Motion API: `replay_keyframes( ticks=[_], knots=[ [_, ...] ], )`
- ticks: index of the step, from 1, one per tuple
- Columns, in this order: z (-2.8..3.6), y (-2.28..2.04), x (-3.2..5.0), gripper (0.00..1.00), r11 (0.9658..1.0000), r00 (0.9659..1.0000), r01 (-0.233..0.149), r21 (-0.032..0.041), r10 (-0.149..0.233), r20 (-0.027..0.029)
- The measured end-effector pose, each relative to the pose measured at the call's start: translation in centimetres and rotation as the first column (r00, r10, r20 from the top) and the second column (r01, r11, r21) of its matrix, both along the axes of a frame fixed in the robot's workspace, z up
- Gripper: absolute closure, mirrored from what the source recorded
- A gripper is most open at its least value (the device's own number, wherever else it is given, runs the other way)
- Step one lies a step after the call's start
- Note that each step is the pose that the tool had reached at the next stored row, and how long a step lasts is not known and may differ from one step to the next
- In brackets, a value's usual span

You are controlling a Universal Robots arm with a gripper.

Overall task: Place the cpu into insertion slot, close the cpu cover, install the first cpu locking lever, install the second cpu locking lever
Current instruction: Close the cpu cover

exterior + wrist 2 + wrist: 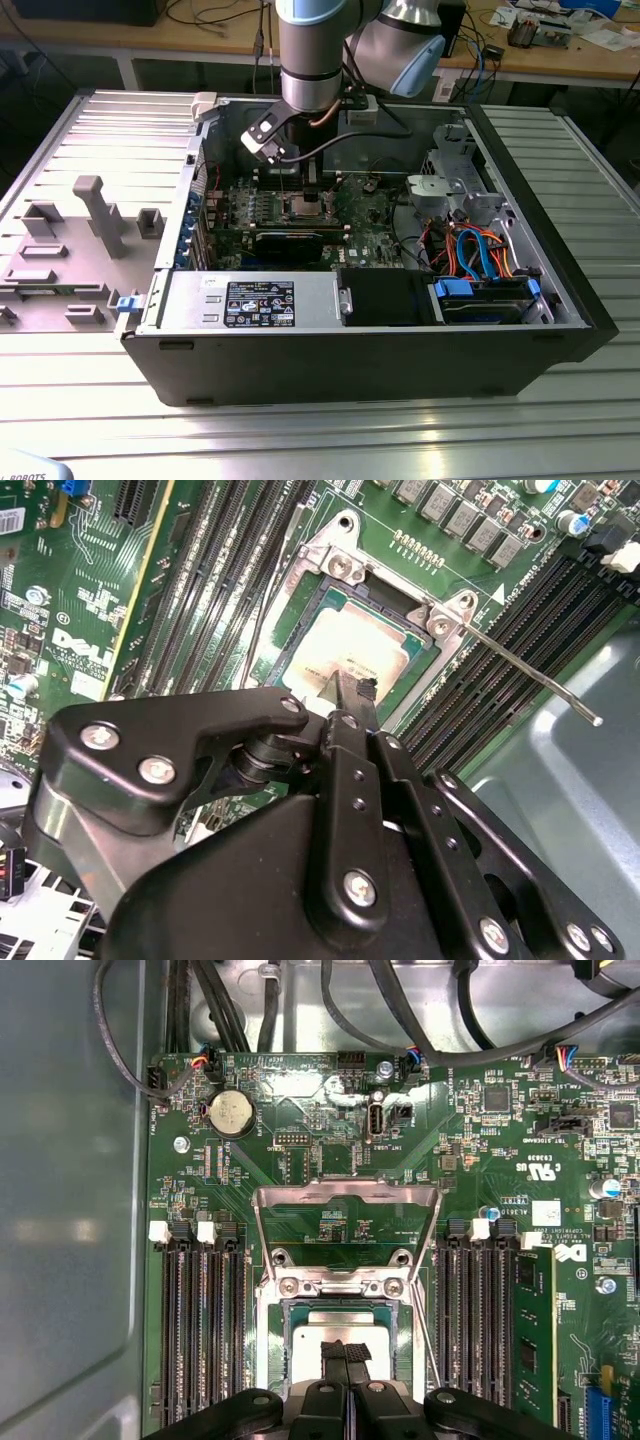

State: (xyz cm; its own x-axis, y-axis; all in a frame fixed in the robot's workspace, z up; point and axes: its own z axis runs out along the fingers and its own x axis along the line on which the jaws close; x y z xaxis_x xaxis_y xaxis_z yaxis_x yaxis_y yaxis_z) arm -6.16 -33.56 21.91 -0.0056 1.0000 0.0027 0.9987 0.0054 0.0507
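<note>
1. The pincer (346, 1352) is clenched, its two fingertips pressed together with nothing seen between them. It sits at the middle of the cpu (303, 1350), but I cannot tell whether it touches.
2. The cpu lies flat inside the insertion slot (272, 1350), its edges square to the silvery surround.
3. The cpu cover (345, 1193) is not closed. It is swung back on its hinge, and green board shows through its window.
4. In the second wrist view a locking lever (530, 670) stands free of the socket, slanting out over the memory slots (480, 695) towards the grey case floor.
5. Memory slots flank the socket closely on two sides, so there is little open room beside the slot's edges.
6. In the exterior view the arm (315, 60) reaches down into the open computer case (350, 350) on the ribbed bench (300, 430).
</note>
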Motion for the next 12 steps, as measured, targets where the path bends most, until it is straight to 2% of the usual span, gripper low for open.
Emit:
replay_keyframes(
  ticks=[12],
  knots=[
    [0.04,0.0,0.0,0.89,1.0,1.0,0.0,-0.0059,0.0,0.0]
  ],
)
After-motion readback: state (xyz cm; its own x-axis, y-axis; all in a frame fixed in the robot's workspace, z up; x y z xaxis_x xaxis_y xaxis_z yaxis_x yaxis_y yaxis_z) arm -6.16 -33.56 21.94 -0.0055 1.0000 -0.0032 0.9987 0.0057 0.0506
